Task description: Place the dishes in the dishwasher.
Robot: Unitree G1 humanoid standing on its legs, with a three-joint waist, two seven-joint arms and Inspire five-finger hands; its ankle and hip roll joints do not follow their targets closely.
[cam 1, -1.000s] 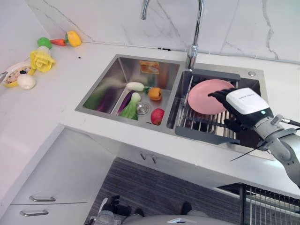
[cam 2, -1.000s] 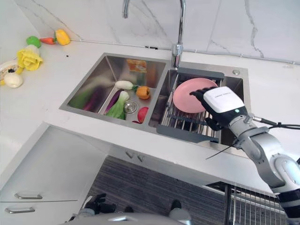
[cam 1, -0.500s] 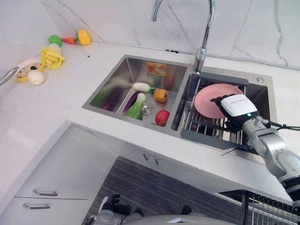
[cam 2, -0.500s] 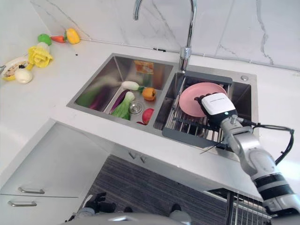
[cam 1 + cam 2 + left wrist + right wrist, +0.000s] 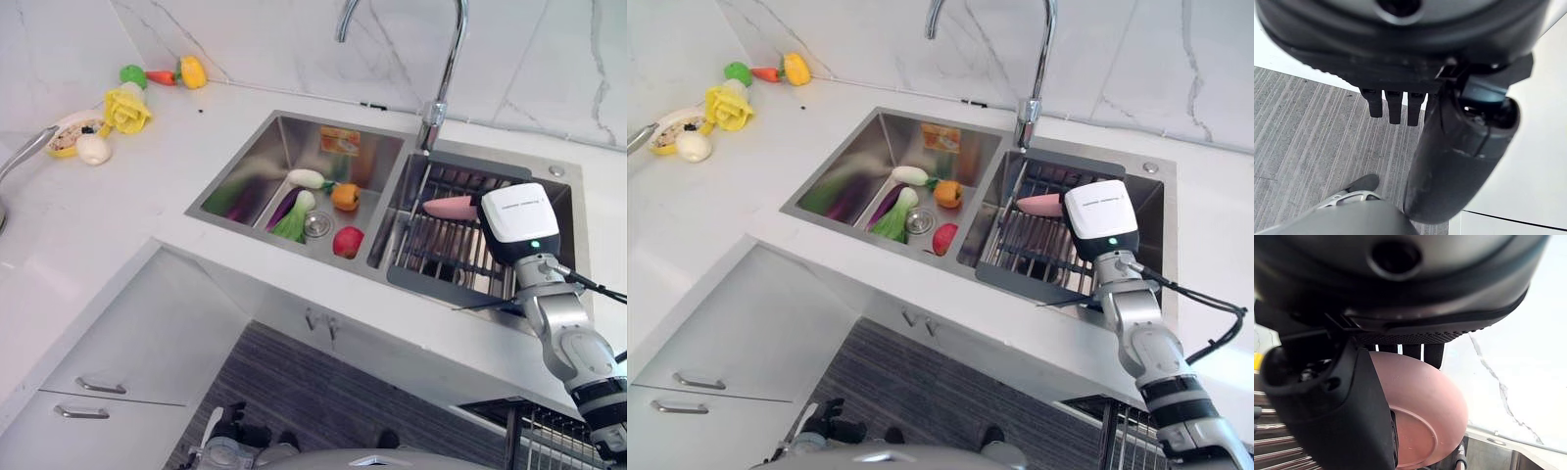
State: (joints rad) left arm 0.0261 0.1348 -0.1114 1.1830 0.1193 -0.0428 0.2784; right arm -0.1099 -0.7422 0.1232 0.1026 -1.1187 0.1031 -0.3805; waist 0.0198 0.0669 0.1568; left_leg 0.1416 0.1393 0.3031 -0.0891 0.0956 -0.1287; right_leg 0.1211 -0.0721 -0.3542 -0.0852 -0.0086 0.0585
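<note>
White marble counter, double sink: over the drying rack (image 5: pixel 446 257) in the right basin, the right hand (image 5: pixel 519 223) pinches the pink plate (image 5: pixel 449 207), thumb across its face, plate edge-on, sticking out leftward. The left hand (image 5: pixel 1400 105), fingers straight, hangs low.

A double sink (image 5: pixel 257 147) is set in the countertop (image 5: pixel 118 211), with the faucet (image 5: pixel 438 73) behind the divide between its two basins. The left basin holds vegetables (image 5: pixel 312 201) around the drain (image 5: pixel 317 224), and the right basin holds a dish rack (image 5: pixel 443 245), above which the right hand (image 5: pixel 517 223) grips a plate (image 5: pixel 448 207) on edge. Toy foods (image 5: pixel 122 103) lie at the counter's far left corner, and drawers (image 5: pixel 88 392) sit below the counter at the left.
</note>
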